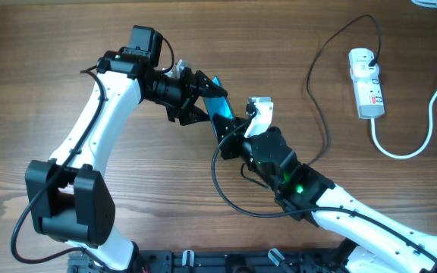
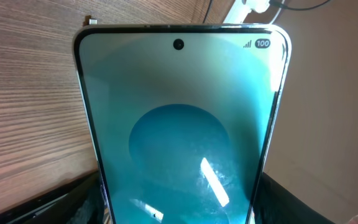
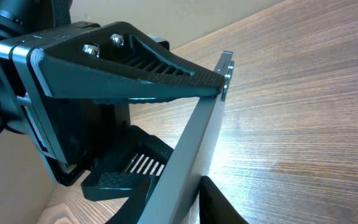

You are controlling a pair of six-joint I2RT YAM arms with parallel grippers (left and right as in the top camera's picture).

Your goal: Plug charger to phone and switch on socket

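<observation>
A wood-grain table [image 1: 36,45] fills the view. A black rail [image 1: 226,262] runs along its near edge.

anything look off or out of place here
The phone is not lying on the table: the left gripper holds it up at a tilt. Nothing looks spilled or damaged.

Cyan-screened phone [image 2: 179,124], white socket [image 1: 366,85], wood-grain table [image 1: 36,45].
</observation>
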